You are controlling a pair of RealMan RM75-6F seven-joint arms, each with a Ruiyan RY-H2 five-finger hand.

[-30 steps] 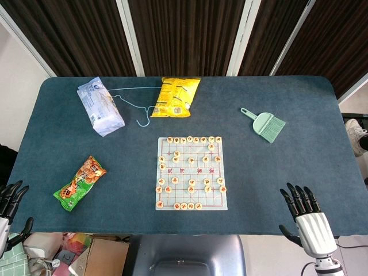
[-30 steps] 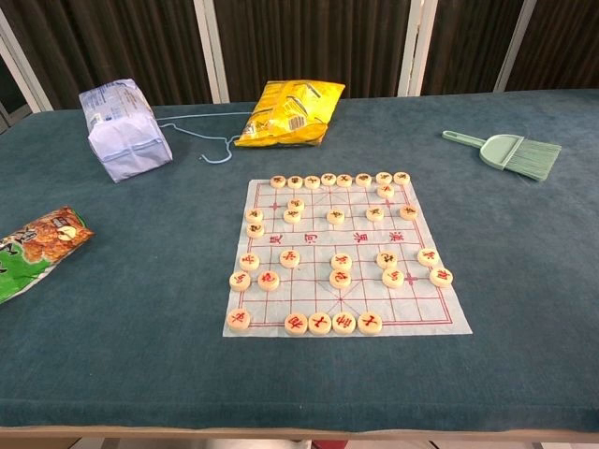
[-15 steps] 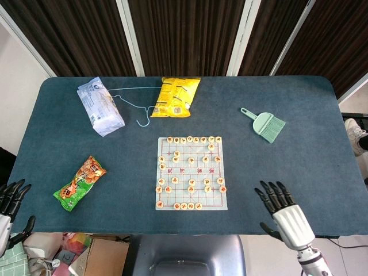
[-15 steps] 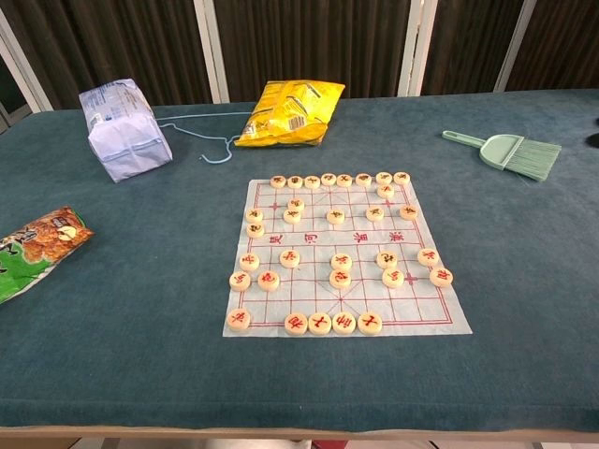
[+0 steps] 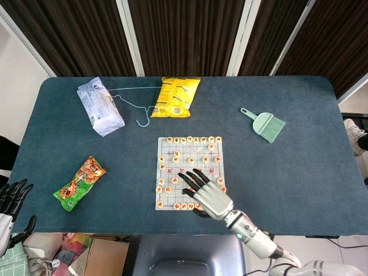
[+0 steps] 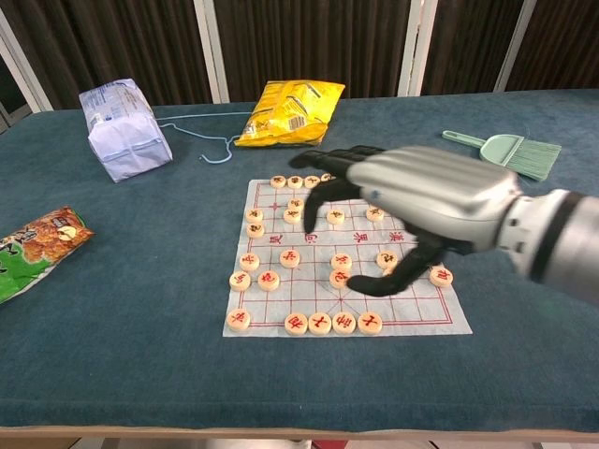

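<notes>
A white Chinese chess board (image 5: 198,150) (image 6: 277,301) lies in the middle of the blue table, with several round pieces (image 5: 168,189) (image 6: 296,324) spread over it. My right hand (image 5: 205,191) (image 6: 412,198) hovers over the near right part of the board, palm down and fingers spread towards the centre, holding nothing. It hides some pieces beneath it. My left hand (image 5: 11,200) hangs off the table's near left corner with its fingers apart and empty; only the head view shows it.
A green snack bag (image 5: 80,183) (image 6: 36,245) lies near left. At the back are a tissue pack (image 5: 100,106) (image 6: 124,129), a light blue hanger (image 5: 135,107) (image 6: 208,140) and a yellow chip bag (image 5: 175,96) (image 6: 290,112). A green brush (image 5: 264,125) (image 6: 510,152) lies far right.
My right hand has swept left and forward from the table's near right edge onto the chess board. The left hand has barely moved.
</notes>
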